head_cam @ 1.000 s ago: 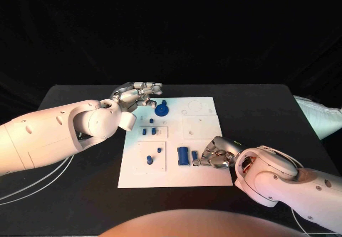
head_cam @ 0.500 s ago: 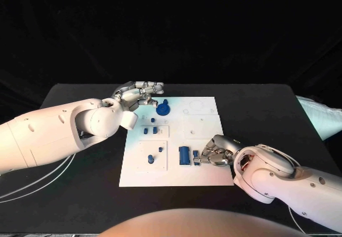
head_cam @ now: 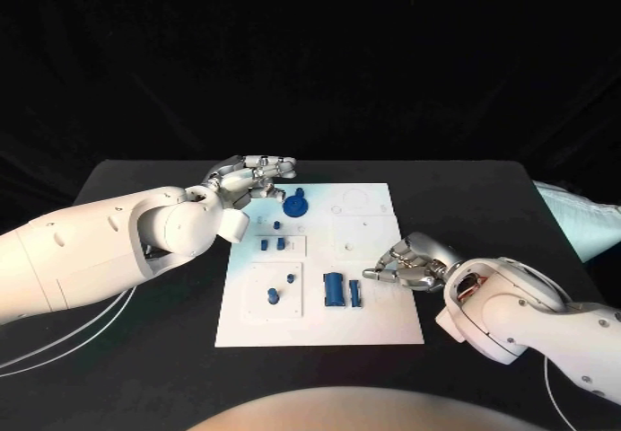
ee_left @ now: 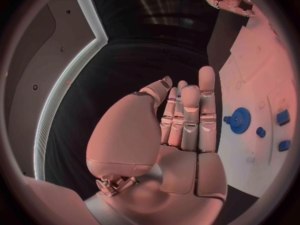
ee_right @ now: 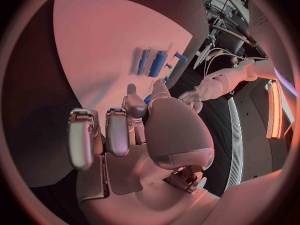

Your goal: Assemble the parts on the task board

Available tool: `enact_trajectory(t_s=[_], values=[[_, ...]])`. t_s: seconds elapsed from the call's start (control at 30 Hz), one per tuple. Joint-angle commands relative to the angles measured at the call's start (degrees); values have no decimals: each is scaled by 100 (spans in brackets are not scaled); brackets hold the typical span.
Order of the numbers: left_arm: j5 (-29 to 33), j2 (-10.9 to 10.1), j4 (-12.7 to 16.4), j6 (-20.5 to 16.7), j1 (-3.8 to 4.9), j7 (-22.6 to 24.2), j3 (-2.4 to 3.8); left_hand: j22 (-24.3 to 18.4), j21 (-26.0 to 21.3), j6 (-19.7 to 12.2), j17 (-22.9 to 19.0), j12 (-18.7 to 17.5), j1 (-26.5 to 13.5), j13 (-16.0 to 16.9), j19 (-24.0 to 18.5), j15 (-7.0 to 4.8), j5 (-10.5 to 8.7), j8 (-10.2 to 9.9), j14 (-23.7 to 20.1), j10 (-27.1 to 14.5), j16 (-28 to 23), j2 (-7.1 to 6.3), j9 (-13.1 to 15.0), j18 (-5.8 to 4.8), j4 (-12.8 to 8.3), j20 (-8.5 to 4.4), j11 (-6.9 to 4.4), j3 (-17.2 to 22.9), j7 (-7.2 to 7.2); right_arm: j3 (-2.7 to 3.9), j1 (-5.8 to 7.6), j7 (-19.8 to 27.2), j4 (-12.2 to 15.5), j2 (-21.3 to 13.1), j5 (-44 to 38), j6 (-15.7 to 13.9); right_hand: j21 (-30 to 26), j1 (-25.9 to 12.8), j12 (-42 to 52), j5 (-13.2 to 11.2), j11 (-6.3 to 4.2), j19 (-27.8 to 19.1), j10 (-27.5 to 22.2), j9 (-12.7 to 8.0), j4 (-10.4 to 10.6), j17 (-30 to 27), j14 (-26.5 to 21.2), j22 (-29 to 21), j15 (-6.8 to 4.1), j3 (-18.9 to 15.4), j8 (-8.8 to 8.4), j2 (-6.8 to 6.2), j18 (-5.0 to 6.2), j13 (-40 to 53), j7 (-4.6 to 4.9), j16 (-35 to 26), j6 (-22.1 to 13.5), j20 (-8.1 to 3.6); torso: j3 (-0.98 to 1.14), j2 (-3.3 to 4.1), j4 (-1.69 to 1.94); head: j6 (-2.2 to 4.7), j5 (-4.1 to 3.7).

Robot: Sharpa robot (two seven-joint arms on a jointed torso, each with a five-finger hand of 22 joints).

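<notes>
The white task board point(head_cam: 369, 314) lies mid-table. On it are a blue gear point(head_cam: 296, 206), small blue pegs point(head_cam: 272, 241), a long blue block point(head_cam: 334, 288) and a thin blue bar point(head_cam: 354, 294). My right hand point(head_cam: 407, 266) hovers over the board's right side, fingers curled. In the right wrist view a sliver of a small blue part point(ee_right: 149, 99) shows on the board beyond its thumb and a fingertip point(ee_right: 131, 92). My left hand point(head_cam: 252, 171) is at the board's far left corner beside the gear point(ee_left: 239, 120). It holds nothing, and its fingers point(ee_left: 187, 115) are stretched out.
The black table point(head_cam: 492, 189) extends around the board on all sides. More small blue pieces point(head_cam: 275, 294) sit in the board's near left panel. My left forearm point(head_cam: 117, 242) lies over the table left of the board.
My right hand has moved a little right and away, still near the thin blue bar. The left hand has stayed in place. The view has shifted slightly.
</notes>
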Motion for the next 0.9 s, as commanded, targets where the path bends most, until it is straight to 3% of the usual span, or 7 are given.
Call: enact_trajectory(t_s=[0.03, 0.2, 0.3, 0.37, 0.5, 0.67, 0.9], values=[[32, 31, -49, 64, -32, 51, 2, -10, -46, -54, -146, 35, -15, 5, -53, 6, 23, 39, -124, -76, -85, 38, 2, 98, 1, 4, 5, -39, 11, 4, 111, 1167, -242, 41, 1623, -759, -61, 182, -186, 125, 24, -61, -68, -37, -65, -69, 263, 517, 52, -5, -52, 23, 21, -118, 24, -81, -53, 20, -23, -80, -4, 94, -32], [224, 92, -230, -121, -94, 166, 1, -125, -298, -68, -765, 36, -30, -58, -405, 53, 27, 128, -714, -228, -626, 34, 5, 89, 1, 52, 48, -39, 16, 3, 328, 2589, -968, 278, 3347, -926, -814, 809, -1988, 94, 107, -733, -745, -166, -376, -1307, -82, -412, 129, 148, -229, 253, 262, -1245, 133, -1201, -237, 69, -72, -210, -35, 367, -97], [361, 200, -482, -340, -127, 358, 1, -421, -845, -91, -1256, -69, -44, -203, -1153, 150, 20, 185, -1319, -301, -1491, 14, -9, 73, 21, 130, 92, -2, 17, 1, 479, 3461, -1638, 565, 4442, -845, -2543, 1236, -2686, -51, 253, -2034, -1186, -332, -568, -3379, -854, -2285, 259, 301, -343, 391, 669, -1888, 282, -3396, -480, 174, -108, -332, -55, 557, -140], [400, 260, -638, -453, -162, 471, 1, -660, -1184, -154, -1610, -164, -30, -311, -1532, 240, 4, 167, -1474, -291, -2128, 9, -21, 51, 29, 217, 108, 42, 16, 1, 564, 3774, -2038, 760, 4828, -802, -3477, 1509, -3158, -138, 311, -2311, -1125, -536, -670, -3795, -782, -3174, 297, 495, -333, 513, 817, -2552, 321, -4066, -510, 245, -112, -400, -77, 655, -133], [459, 370, -898, -659, -242, 676, 1, -1085, -1605, -206, -2082, -382, -34, -518, -1791, 351, -15, 129, -1364, -232, -3095, -16, -25, 80, 53, 361, 178, 94, 54, 1, 666, 4250, -2698, 1100, 5347, -600, -3920, 1623, -3687, -108, 408, -2379, -1328, -739, -692, -4069, -1033, -3487, 386, 610, -356, 486, 774, -3177, 399, -4665, -550, 313, -109, -519, -99, 769, -116], [621, 529, -1199, -886, -364, 919, 3, -1766, -2167, -237, -2493, -723, -32, -707, -2079, 500, -23, 13, -1241, -183, -4172, -54, -28, 131, 79, 567, 249, 132, 37, 1, 744, 4732, -3451, 1523, 6003, -110, -5275, 1800, -4506, -155, 721, -3109, -1616, -1203, -678, -5002, -1990, -4364, 852, 884, -354, 380, 726, -4427, 703, -6266, -809, 660, -84, -632, -87, 981, -89], [785, 681, -1403, -1028, -464, 1099, 8, -2699, -2224, -246, -2919, -1072, -30, -713, -2845, 734, -25, -148, -1486, -324, -5099, -23, -34, 131, 72, 856, 396, 10, 0, 2, 802, 5086, -3968, 1837, 6253, 478, -6424, 1634, -4466, -313, 865, -2830, -1807, -1838, -1019, -5996, -1873, -5350, 1006, 1292, -352, 237, 795, -5757, 707, -7252, -829, 909, -51, -688, -35, 1177, -105]])
